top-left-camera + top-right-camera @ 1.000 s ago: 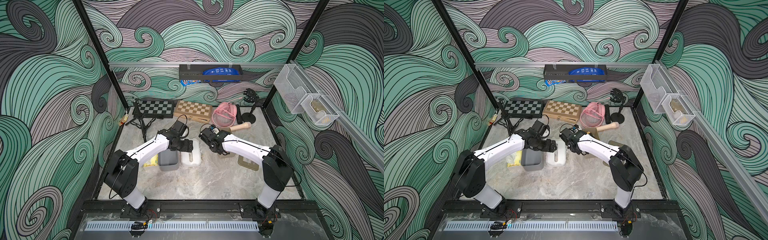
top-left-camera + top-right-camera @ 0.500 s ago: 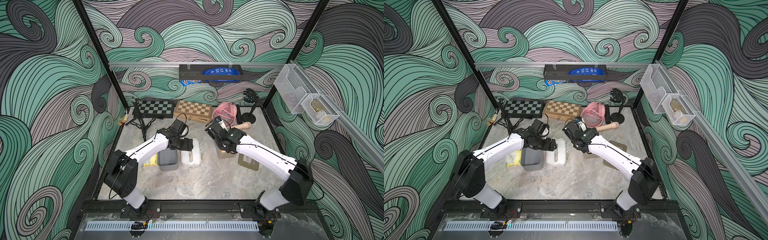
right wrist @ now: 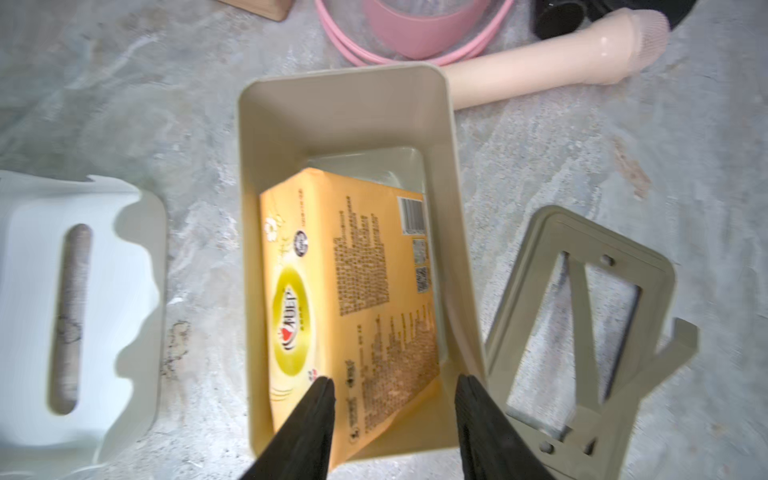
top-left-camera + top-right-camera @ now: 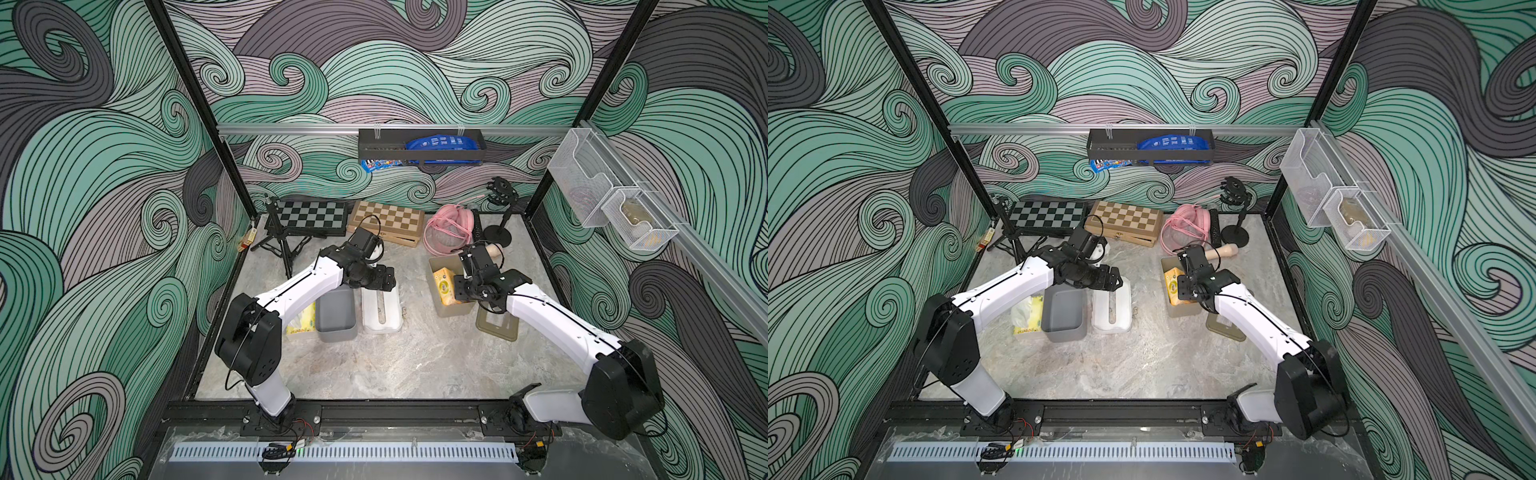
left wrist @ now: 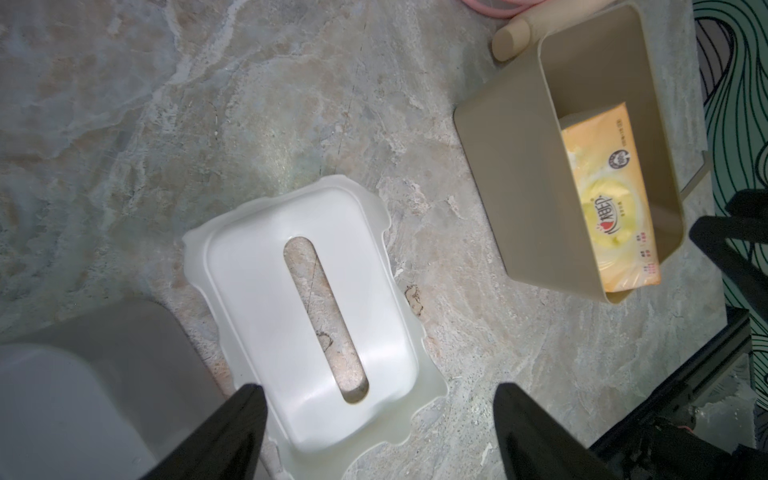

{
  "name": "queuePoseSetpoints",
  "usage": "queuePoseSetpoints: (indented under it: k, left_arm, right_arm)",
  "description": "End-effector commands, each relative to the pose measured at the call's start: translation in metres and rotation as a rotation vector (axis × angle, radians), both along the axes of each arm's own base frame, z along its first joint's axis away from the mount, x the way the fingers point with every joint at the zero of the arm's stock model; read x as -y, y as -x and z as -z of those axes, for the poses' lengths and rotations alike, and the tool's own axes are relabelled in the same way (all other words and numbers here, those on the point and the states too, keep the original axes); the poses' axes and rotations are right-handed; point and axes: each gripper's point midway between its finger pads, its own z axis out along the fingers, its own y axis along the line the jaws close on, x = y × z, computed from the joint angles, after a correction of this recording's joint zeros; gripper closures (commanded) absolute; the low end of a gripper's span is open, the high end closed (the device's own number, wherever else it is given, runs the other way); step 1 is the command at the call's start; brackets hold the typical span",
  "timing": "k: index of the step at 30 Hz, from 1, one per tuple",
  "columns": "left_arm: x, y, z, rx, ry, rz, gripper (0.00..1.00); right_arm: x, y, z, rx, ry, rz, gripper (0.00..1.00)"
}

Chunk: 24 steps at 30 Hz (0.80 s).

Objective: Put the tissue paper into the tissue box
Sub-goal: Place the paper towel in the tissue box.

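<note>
Right jaws now over tissue box

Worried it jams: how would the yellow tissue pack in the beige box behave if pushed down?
The tissue pack has a glossy wrapper: probably slippery, soft, light. Tilted in the beige box, it would likely slide flat.

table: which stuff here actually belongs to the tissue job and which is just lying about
Job: yellow tissue pack, beige tissue box, beige lid, grey tissue box, white slotted lid, second tissue pack.
Lying about: black chessboard, wooden chessboard, pink mesh cover, tripod, black stand.
</note>
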Motion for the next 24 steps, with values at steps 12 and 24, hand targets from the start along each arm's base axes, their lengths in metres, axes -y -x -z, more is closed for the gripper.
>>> queuePoseSetpoints:
  k: [12,24]
  left_arm:
    - [0.001,0.0,0.003,-0.033,-0.037,0.011,0.11]
    - [0.009,-0.005,0.005,-0.038,-0.033,0.014,0.12]
  right_arm:
    - [-0.03,-0.017,0.02,-0.019,-0.266,-0.112,0.63]
    - [-0.023,-0.007,0.037,-0.068,-0.257,-0.08,1.0]
